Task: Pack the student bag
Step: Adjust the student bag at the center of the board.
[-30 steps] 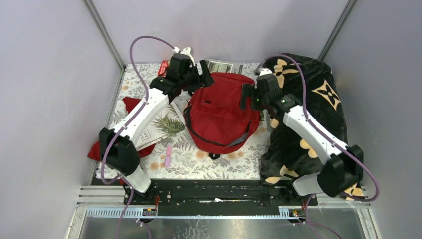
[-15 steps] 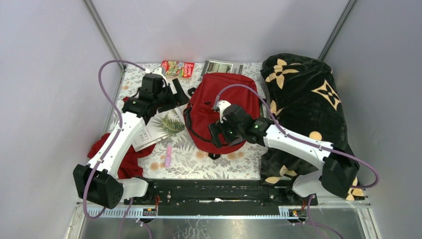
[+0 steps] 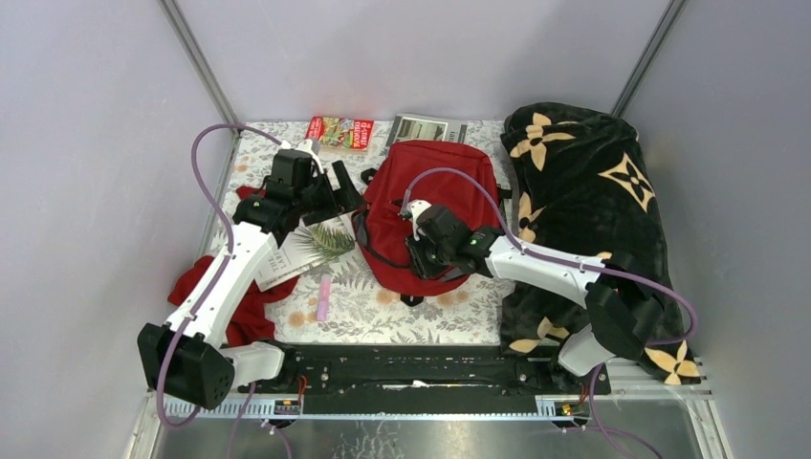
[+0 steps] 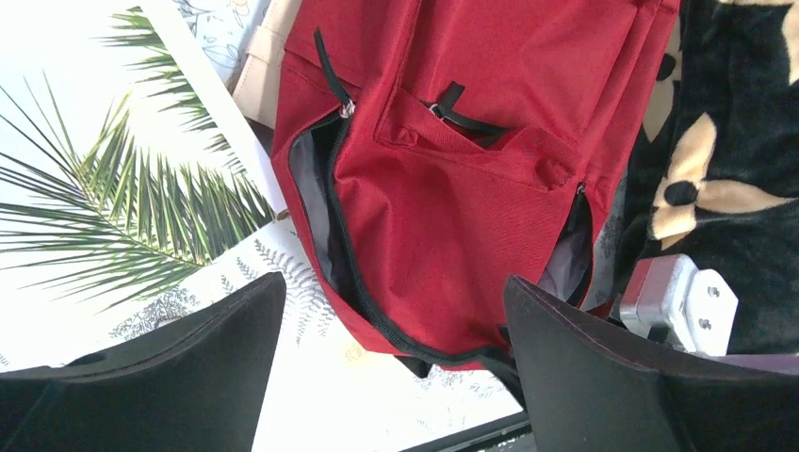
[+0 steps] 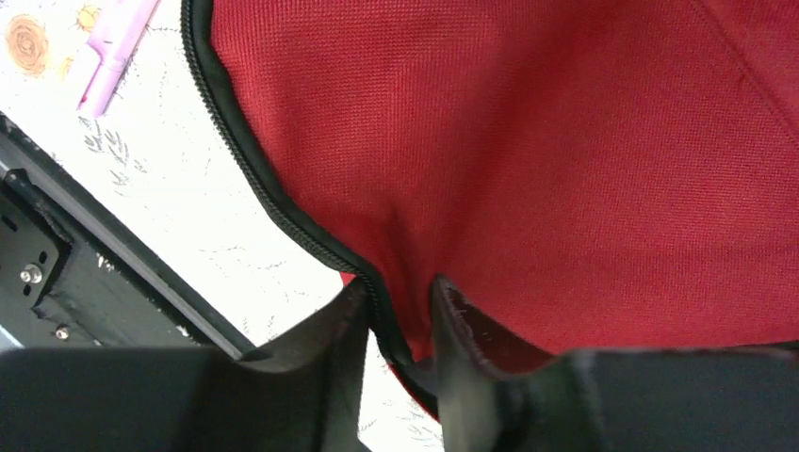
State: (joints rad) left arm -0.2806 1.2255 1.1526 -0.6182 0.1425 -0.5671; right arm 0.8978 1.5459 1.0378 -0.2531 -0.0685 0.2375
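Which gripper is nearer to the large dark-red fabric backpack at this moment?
The right. The right gripper pinches the zippered near edge of the dark-red fabric backpack; the left gripper is open, apart from it at its left side.

Robotics lab, test-cell type; not a home, shop or office. Boxed in on three sides by plain grey panels point(image 3: 430, 57), framed w/ bare aluminium posts point(image 3: 201, 67) at the back corners. Fitted w/ two white-and-black robot arms, left arm point(image 3: 234, 263) and right arm point(image 3: 545, 270), bolted side by side to a black base plate point(image 3: 411, 368) at the near edge of the table point(image 3: 378, 311). Edged below that w/ slotted metal rail point(image 3: 421, 406). Wired w/ purple cables point(image 3: 197, 158) looping loose in the air. Dressed w/ a floral table cover and everyday stuff, e.g. student bag point(image 3: 435, 186) and black blanket point(image 3: 593, 182), all inside the rig.
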